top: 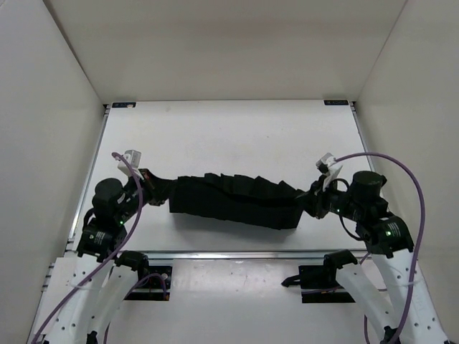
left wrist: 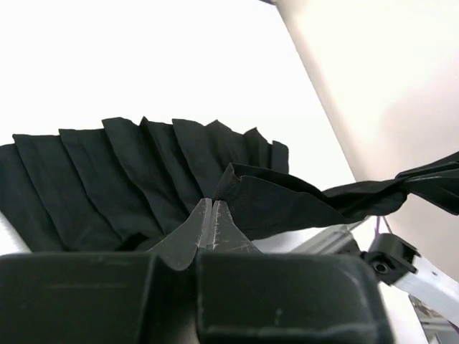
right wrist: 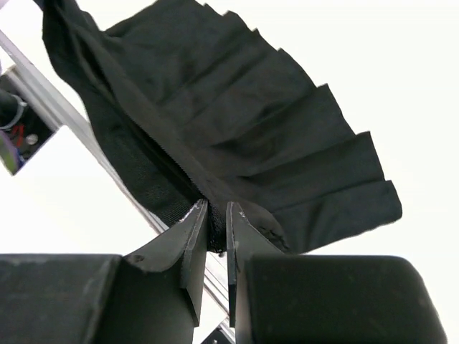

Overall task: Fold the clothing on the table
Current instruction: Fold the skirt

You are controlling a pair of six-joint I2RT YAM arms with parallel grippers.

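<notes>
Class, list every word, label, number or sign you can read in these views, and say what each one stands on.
No text can be read.
The far-left corner bracket of the table: pale marks, too small to read.
The far-right corner bracket: the same, too small to read.
The clothing: plain black, no print or label in view.

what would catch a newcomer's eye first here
The black pleated clothing stretches as a long band across the near half of the white table. The left jaws and right jaws are each shut on one end of it, holding it spread between the two arms.
</notes>
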